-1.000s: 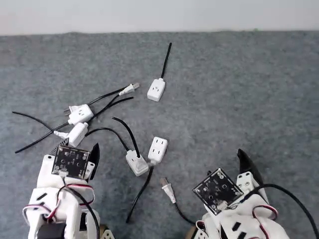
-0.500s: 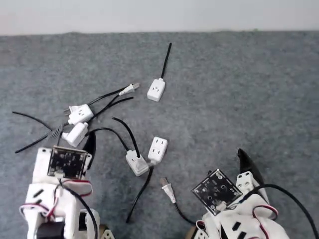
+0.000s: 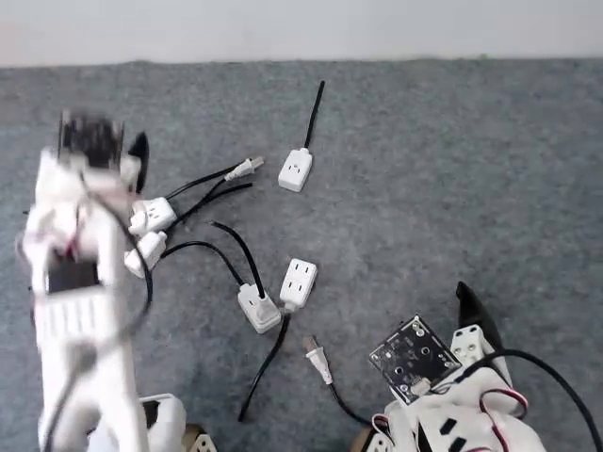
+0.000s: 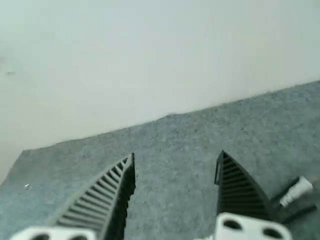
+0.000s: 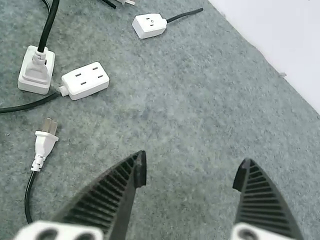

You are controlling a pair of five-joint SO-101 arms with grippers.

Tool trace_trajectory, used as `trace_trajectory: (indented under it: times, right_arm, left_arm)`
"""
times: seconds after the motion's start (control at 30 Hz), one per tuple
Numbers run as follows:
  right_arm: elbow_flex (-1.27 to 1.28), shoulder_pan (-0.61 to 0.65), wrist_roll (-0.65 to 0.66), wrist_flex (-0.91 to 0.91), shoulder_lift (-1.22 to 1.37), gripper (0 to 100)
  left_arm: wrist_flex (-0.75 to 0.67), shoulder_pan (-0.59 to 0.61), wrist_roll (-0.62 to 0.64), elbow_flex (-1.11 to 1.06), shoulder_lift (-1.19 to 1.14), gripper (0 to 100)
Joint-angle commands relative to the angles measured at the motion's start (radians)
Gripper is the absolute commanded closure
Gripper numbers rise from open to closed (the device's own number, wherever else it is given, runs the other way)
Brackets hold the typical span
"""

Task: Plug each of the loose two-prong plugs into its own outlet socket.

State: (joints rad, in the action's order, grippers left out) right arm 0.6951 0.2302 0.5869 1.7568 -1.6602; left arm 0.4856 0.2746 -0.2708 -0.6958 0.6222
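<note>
Plug (image 3: 314, 357) lying by the near edge of the mat (image 3: 471, 141), prongs toward the far edge; my right claw (image 5: 192, 167), open and empty, is nearer it than my open left claw (image 4: 175, 165).

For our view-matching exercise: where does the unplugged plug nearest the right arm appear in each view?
High view: the plug lies low centre, below the double outlet.
Right wrist view: the plug lies close to that double outlet.
Left wrist view: aimed at the far wall instead.
Shared landmark: the double outlet.
</note>
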Motion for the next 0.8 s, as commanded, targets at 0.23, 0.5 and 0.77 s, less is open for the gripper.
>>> trace_trajectory:
  times: [0.23, 0.5, 0.77]
  right_arm:
    - [0.003, -0.004, 0.008, 0.027, 0.001, 71.8]
    - [0.005, -0.002, 0.006, 0.025, 0.001, 71.8]
    - [0.005, -0.002, 0.006, 0.025, 0.001, 71.8]
  left_arm:
    - [-0.060, -0.003, 0.114, 0.886, -1.034, 74]
    - [0.241, -0.123, 0.107, 1.466, -1.427, 74]
    - [0.663, -0.267, 0.107, 2.015, -1.626, 74]
